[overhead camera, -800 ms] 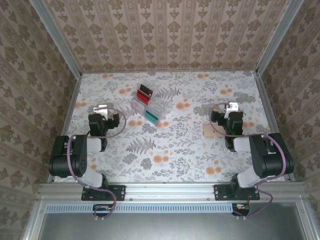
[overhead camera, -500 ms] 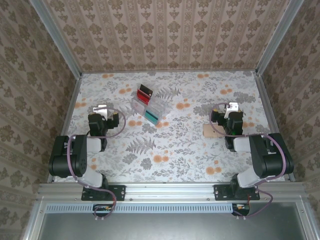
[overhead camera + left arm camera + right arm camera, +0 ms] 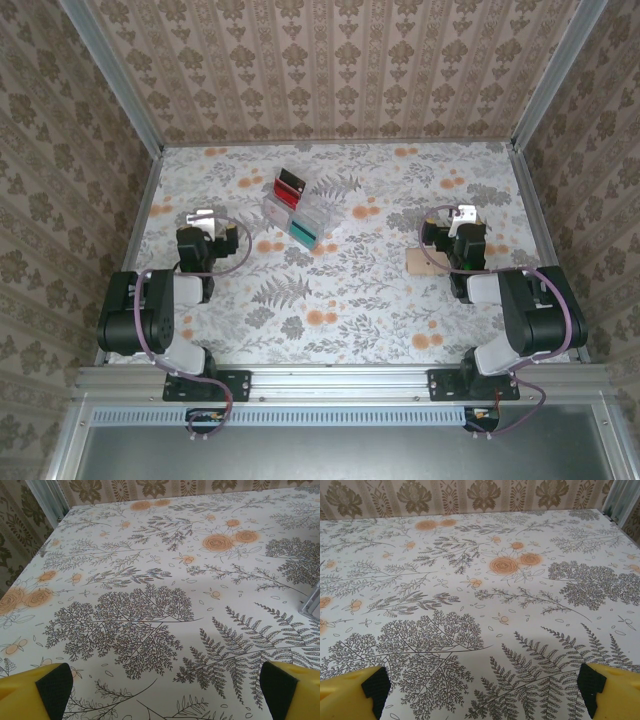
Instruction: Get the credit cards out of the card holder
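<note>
- Your card holder [image 3: 424, 261] sits just left of mid-table; judge its credit cards tucked inside.
- Your right hand [image 3: 482, 685] is spread wide and empty, likely readied for it.
- Your left hand [image 3: 165, 690] likewise gapes, near the left edge.
- The clear card holder holds a red-and-black card [image 3: 288, 184] and a teal card [image 3: 303, 233].

Black-and-grey arms [image 3: 150, 312], purple cables [image 3: 240, 248], yellow black-padded jaws.

We note both arms folded close to their near-edge bases: left arm [image 3: 150, 310], right arm [image 3: 530, 315]. The left gripper [image 3: 167, 690] and right gripper [image 3: 482, 690] sit low, aimed far, with yellow fingers [image 3: 15, 690] spread wide.
</note>
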Tool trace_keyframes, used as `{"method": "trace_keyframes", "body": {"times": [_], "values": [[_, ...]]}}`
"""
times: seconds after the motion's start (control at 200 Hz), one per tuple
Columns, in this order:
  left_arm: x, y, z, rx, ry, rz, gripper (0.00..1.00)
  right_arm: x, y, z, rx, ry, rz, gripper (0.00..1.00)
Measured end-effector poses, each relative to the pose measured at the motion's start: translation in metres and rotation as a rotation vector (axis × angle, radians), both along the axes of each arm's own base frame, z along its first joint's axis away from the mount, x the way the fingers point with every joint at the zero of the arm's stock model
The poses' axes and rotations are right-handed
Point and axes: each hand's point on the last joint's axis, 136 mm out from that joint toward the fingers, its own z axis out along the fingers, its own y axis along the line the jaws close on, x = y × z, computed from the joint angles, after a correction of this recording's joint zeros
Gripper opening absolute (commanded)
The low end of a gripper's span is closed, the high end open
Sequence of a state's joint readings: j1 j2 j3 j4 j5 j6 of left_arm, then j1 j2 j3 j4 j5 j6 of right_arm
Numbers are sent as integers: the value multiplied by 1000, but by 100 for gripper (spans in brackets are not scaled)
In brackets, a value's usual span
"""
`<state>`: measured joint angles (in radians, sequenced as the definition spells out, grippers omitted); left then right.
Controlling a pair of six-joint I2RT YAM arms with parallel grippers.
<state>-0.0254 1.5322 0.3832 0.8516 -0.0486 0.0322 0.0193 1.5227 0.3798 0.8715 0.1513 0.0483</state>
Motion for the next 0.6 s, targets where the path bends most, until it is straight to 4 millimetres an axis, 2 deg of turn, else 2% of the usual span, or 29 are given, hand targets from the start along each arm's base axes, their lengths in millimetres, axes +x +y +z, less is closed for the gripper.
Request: {"method": "trace_keyframes", "body": {"times": [0.13, 0.215, 0.45, 0.525, 0.6], "values": [[-2, 3, 0, 7, 15, 18, 100, -2, -1, 0, 3, 11, -5, 100], [-4, 5, 11, 11, 12, 29, 100, -6, -4, 10, 2, 13, -25, 100], [-3, 12, 77, -31, -38, 88, 100, 2, -18, 80, 73, 6, -147, 100], [-5, 12, 96, -70, -22, 113, 100, 5, -18, 97, 119, 44, -168, 100], [-8, 9, 114, -113, -9, 121, 100, 4, -14, 102, 169, 91, -171, 100]]}}
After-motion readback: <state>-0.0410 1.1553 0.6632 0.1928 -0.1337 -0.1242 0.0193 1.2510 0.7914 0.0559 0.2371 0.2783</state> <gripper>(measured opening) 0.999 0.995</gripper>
